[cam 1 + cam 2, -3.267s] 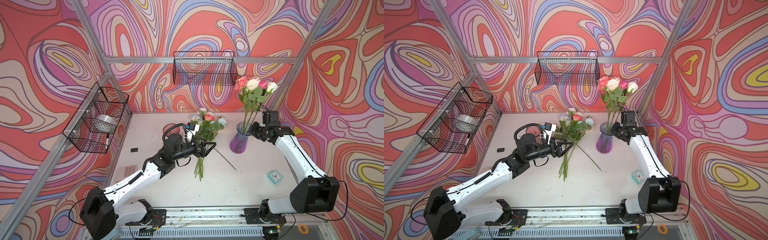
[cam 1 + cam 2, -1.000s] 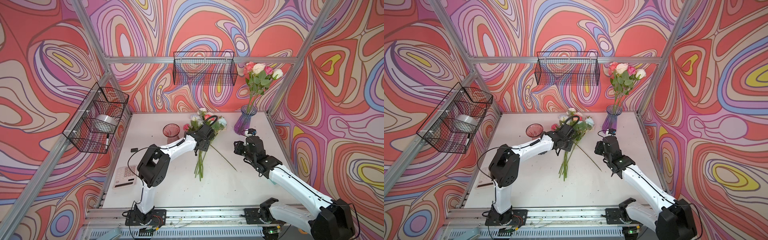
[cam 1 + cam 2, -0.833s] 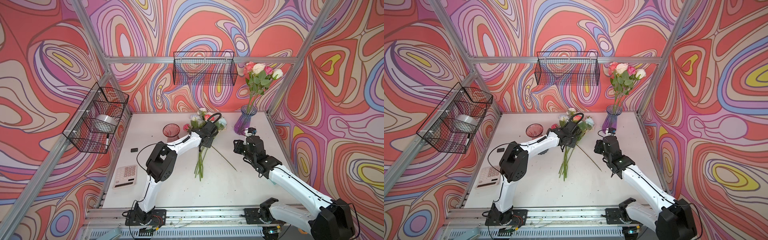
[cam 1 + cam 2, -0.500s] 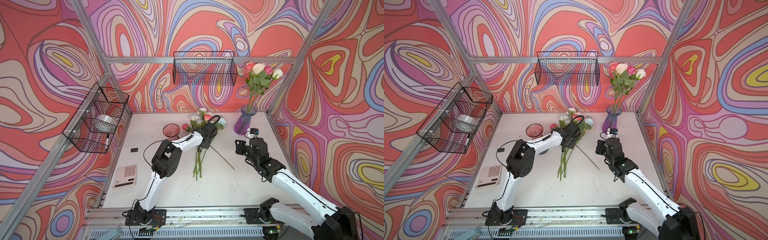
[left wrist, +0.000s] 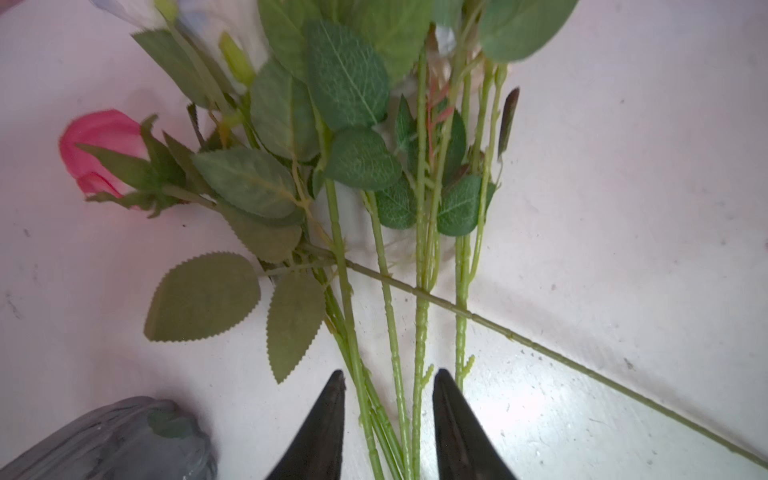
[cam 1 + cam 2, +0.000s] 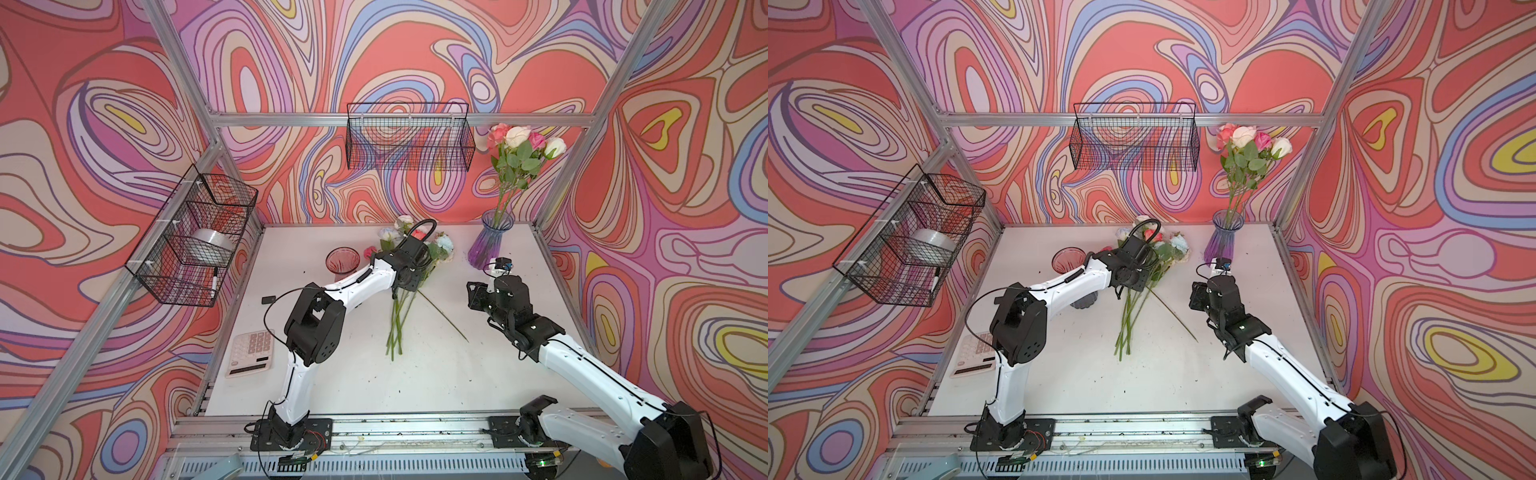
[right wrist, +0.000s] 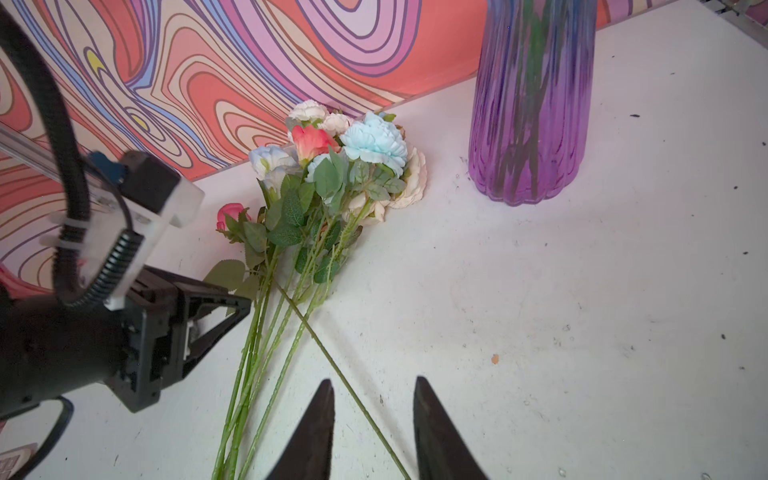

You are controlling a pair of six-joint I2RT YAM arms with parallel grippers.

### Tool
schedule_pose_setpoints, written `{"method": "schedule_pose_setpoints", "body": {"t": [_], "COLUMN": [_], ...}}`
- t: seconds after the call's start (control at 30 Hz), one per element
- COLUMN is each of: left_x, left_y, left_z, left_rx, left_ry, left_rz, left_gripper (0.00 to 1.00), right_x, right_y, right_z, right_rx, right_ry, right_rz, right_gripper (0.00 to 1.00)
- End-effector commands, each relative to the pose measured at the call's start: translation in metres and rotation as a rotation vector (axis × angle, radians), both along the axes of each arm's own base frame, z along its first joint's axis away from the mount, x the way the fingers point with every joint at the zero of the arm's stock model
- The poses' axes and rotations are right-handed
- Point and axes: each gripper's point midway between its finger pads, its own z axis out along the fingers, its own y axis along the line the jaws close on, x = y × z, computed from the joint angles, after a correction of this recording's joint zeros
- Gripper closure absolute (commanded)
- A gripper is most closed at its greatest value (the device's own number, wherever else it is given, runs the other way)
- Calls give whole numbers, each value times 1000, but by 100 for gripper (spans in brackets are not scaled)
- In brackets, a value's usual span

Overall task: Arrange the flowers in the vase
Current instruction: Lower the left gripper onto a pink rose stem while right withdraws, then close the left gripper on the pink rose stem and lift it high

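Observation:
A purple glass vase [image 6: 490, 245] stands at the back right and holds several pink and white flowers [image 6: 519, 145]. More flowers [image 6: 399, 316] lie bunched on the white table, blooms toward the back wall, with one thin stem [image 6: 444, 318] crossing them. My left gripper [image 5: 390, 374] is down at the bunch below the leaves, open, with several green stems between its fingers. In the right wrist view my right gripper [image 7: 374, 380] is open well above the table, and the thin crossing stem [image 7: 353, 399] runs under its gap. The vase [image 7: 532, 104] is beyond it.
A pink-rimmed glass vessel [image 6: 343, 259] stands left of the bunch, close under my left arm. A calculator [image 6: 252, 353] lies at the table's left edge, with a small black piece [image 6: 268, 299] behind it. Wire baskets hang on the back wall [image 6: 409, 141] and the left wall [image 6: 195, 237].
My left arm's elbow has swung forward and right while its gripper stayed at the bunch; the stems' cut ends shifted slightly left. My right gripper drew a little to the left.

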Motion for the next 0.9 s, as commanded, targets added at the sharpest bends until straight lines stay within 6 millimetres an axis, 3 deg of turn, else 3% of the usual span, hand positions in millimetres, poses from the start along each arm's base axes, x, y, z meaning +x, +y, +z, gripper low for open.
{"method": "schedule_pose_setpoints", "body": {"t": [0.0,0.13,0.37,0.57,0.8,0.87], "left_x": [4,4,-1,3,6,5], "left_y": [17,18,6,18,29,27], "left_z": [-20,-39,-56,-67,-73,-77], "left_rx": [46,46,-1,65,124,109], "left_ry": [54,96,141,128,118,137], "left_rz": [10,9,-32,-4,8,2], "left_gripper": [66,68,71,76,75,80], "right_x": [0,-2,-4,-4,-4,-4], "right_y": [3,1,-1,0,-1,-1], "right_z": [-2,-2,-6,-6,-6,-6], "right_rx": [6,1,-6,-5,-7,-7], "right_ry": [-1,1,9,12,13,11], "right_rz": [11,6,1,4,3,1], "right_gripper": [67,67,67,67,67,68]}}
